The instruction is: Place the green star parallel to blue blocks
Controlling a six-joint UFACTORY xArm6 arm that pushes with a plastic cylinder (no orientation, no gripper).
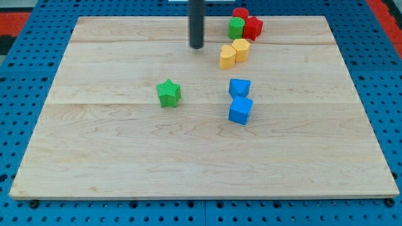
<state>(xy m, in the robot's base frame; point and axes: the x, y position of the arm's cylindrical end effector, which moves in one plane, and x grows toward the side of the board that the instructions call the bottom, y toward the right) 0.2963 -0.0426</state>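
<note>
The green star (pixel 168 93) lies on the wooden board (pixel 125 163), left of centre. Two blue blocks stand touching to its right: an upper one (pixel 239 87) and a lower cube (pixel 240 110). My tip (pixel 197 46) is at the end of the dark rod, above and to the right of the star, well apart from it, and up-left of the blue blocks. It touches no block.
Two yellow blocks (pixel 228 56) (pixel 241 49) sit touching just right of my tip. At the view's top a green cylinder (pixel 236 27), a red block (pixel 252 27) and a second red block (pixel 240 12) cluster near the board's far edge. Blue pegboard (pixel 25 75) surrounds the board.
</note>
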